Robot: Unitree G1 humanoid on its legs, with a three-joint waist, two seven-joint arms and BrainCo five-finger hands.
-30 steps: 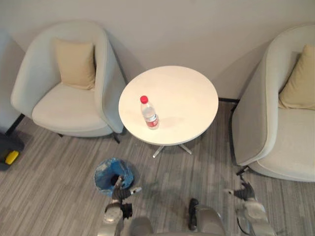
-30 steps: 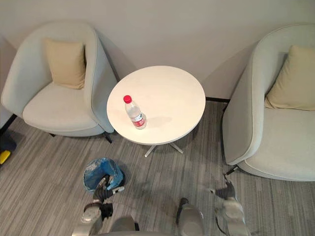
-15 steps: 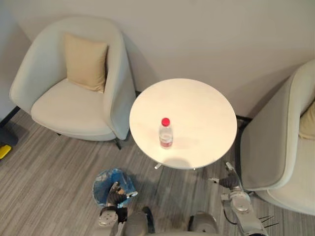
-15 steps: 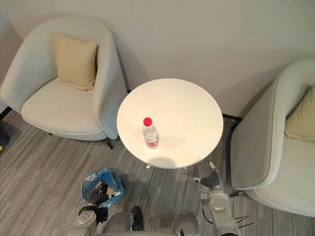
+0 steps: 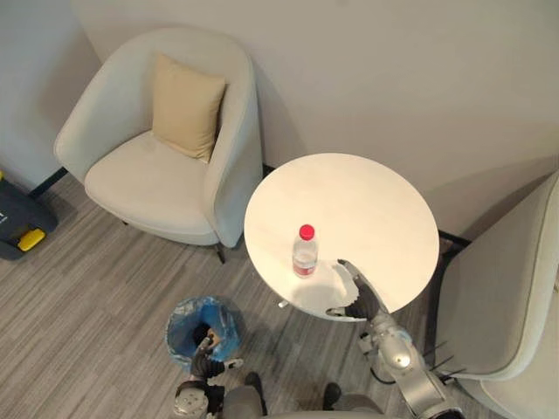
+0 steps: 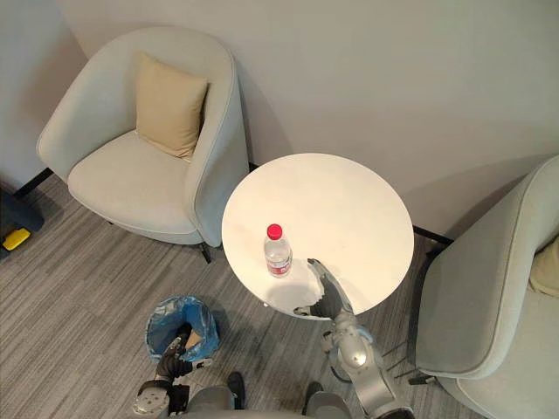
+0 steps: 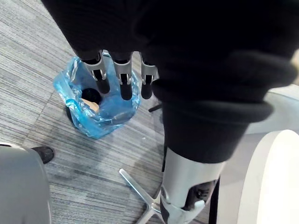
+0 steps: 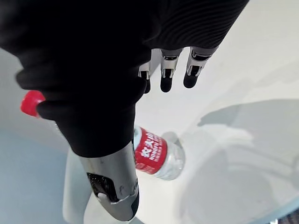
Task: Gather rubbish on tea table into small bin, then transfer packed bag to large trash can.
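Tea table (image 5: 367, 196): round, white, bears the bottle.
Small bin (image 5: 194, 316): blue-bagged, on the floor at the robot's left.
Water bottle (image 5: 304, 253): upright, just left of right hand (image 5: 360, 295), the nearer one, fingers straight, empty.
Left hand (image 7: 122, 81): fingers relaxed, over the bin.

Pale armchair (image 5: 157, 166) with tan cushion (image 5: 185, 105) at left; second armchair (image 6: 489, 305) at right; grey striped carpet (image 5: 79, 323).

One round white surface (image 5: 376, 196). One clear bottle (image 5: 304, 253) with a red cap. Two pale armchairs: left armchair (image 5: 144, 179), right armchair (image 5: 502, 297). Two tan cushions: left cushion (image 5: 186, 105), right cushion (image 6: 546, 266). One small bin (image 5: 175, 332) with one blue bag (image 7: 100, 123). Two robot hands: left robot hand (image 7: 103, 79), right robot hand (image 5: 360, 295). One dark object (image 5: 17, 223) with a yellow part.
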